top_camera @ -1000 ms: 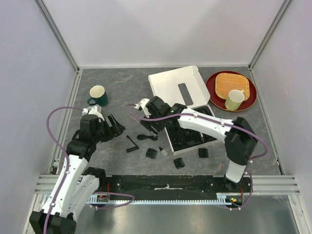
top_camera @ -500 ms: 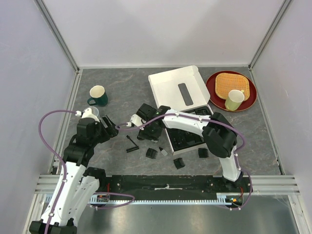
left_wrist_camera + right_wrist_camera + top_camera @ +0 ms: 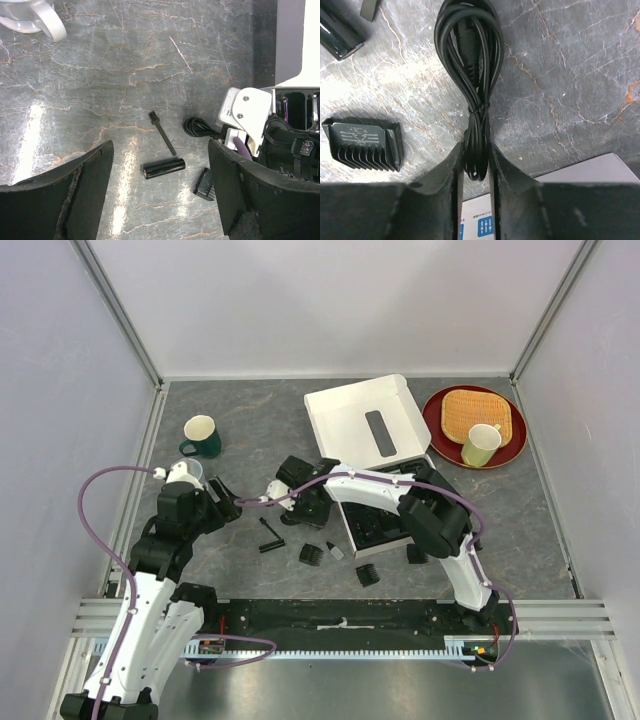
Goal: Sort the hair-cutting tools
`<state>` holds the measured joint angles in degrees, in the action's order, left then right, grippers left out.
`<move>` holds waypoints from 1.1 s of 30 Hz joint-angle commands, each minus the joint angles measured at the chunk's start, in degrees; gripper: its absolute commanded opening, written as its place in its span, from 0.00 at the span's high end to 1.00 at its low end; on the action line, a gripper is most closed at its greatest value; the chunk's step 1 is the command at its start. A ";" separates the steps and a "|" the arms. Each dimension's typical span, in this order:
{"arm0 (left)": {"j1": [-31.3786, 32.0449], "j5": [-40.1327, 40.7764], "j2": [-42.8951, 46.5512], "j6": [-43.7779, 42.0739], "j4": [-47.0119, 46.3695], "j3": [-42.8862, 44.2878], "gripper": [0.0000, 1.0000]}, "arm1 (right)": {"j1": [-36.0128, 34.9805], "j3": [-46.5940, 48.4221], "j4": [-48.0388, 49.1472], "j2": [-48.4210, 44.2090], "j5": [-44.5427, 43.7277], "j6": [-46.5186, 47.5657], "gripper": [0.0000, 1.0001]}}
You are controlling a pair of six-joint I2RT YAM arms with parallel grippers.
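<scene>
The hair-cutting tools lie scattered between the arms. My right gripper (image 3: 476,147) is shut on the lower end of the coiled black cord (image 3: 470,65), which still rests on the table. In the top view that gripper (image 3: 298,508) sits just left of the white box (image 3: 345,420). A ribbed comb guard (image 3: 362,145) lies in front of it. My left gripper (image 3: 160,200) hangs open above a black cylinder (image 3: 164,168), with the thin brush (image 3: 162,132) just beyond and a comb guard (image 3: 205,184) to the right. Two more guards (image 3: 368,574) (image 3: 417,553) lie near the front.
The box's black tray insert (image 3: 385,525) sits behind the right arm. A green mug (image 3: 202,436) stands at the back left. At the back right, a red plate (image 3: 436,430) carries a woven mat (image 3: 482,412) and a pale cup (image 3: 481,444).
My right gripper came down and closed its jaws on the cord. The left arm drew back slightly and stayed open.
</scene>
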<state>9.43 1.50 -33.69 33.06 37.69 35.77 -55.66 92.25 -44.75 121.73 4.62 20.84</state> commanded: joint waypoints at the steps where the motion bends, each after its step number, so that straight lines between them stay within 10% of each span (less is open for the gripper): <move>1: -0.03 0.70 0.38 0.87 -0.69 1.94 0.18 | -0.15 2.24 0.10 -0.88 -0.58 0.17 0.79; 9: -0.03 2.19 1.70 1.13 -0.16 2.20 0.18 | -0.15 3.91 1.25 -6.32 -3.83 -2.56 0.96; 33: -0.11 0.61 1.70 1.31 -0.78 1.67 0.18 | 8.54 -14.81 0.28 -30.68 -19.83 -6.60 0.95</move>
<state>9.45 2.76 -31.81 33.15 37.67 35.83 -48.62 78.65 -43.35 93.76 -13.47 15.55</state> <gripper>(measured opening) 0.823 0.139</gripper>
